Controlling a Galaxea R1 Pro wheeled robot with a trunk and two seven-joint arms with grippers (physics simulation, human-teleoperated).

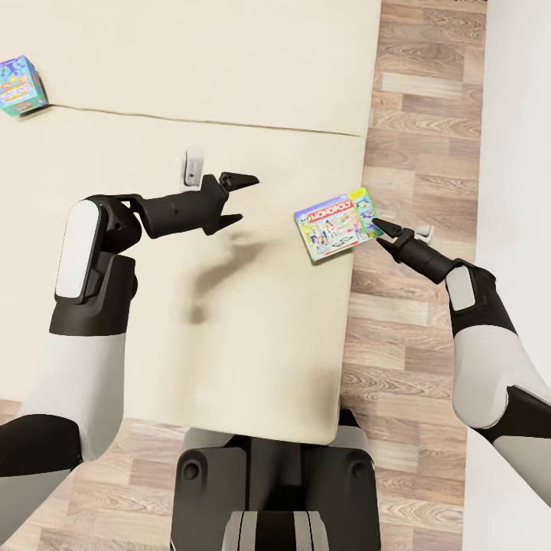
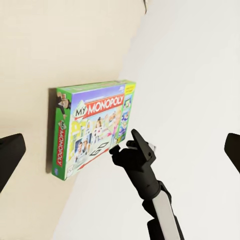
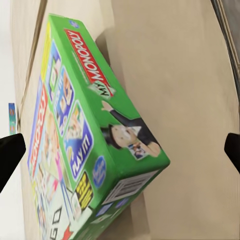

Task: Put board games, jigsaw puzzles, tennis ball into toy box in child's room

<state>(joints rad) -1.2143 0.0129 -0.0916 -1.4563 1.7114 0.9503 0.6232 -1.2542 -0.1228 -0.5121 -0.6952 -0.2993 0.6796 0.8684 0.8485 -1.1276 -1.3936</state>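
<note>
At three o'clock on the bed (image 1: pixel 229 321), the Monopoly box (image 1: pixel 337 224) overhangs the edge, long axis crosswise; right gripper (image 1: pixel 380 228) open beside it, left gripper (image 1: pixel 233 200) open.

Two arms are clad in light grey shells, broken by black joint sections at elbow and wrist. A white rounded panel is set on each black forearm. Each arm ends in a black gripper, left gripper (image 1: pixel 234 200) and right gripper (image 1: pixel 380 229), with tapered, pointed fingers. The base (image 1: pixel 275 490) is dark grey, with two round black fittings and pale central strips.
</note>
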